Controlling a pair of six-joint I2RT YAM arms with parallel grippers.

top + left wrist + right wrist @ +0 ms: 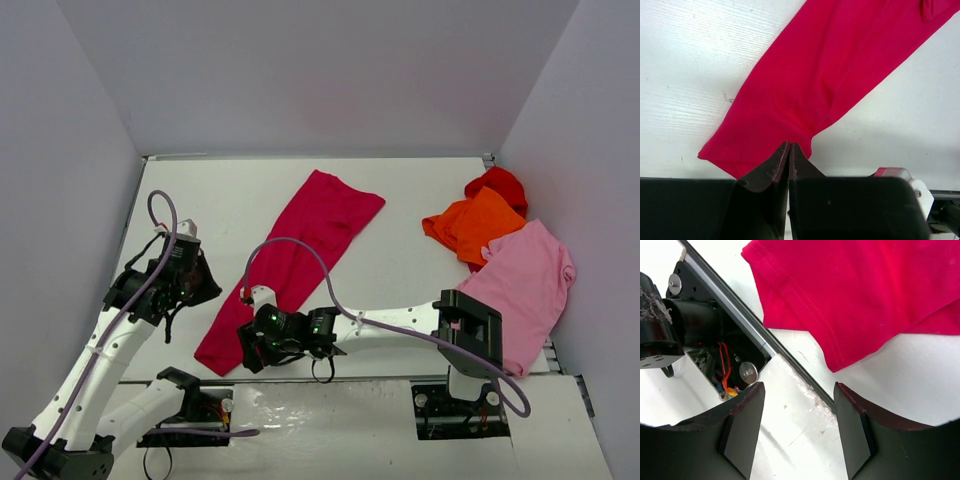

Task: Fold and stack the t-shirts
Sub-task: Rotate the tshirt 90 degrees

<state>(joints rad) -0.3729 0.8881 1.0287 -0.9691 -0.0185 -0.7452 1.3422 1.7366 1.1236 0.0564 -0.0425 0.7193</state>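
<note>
Crimson t-shirt (298,262) lies as a long folded strip slanting across the white surface (400,270). Left fingers (771,172) are pressed shut with nothing visible between them, their tips lined up with the strip's side edge and the cloth spreading away ahead. Right fingers (746,426) stand parted and empty; the shirt's stitched hem corner sits just beyond their tips, ahead of the gap. Orange t-shirt (478,225), bright red t-shirt (497,184) and light pink t-shirt (525,280) overlap in a heap well apart from both pairs of fingers.
</note>
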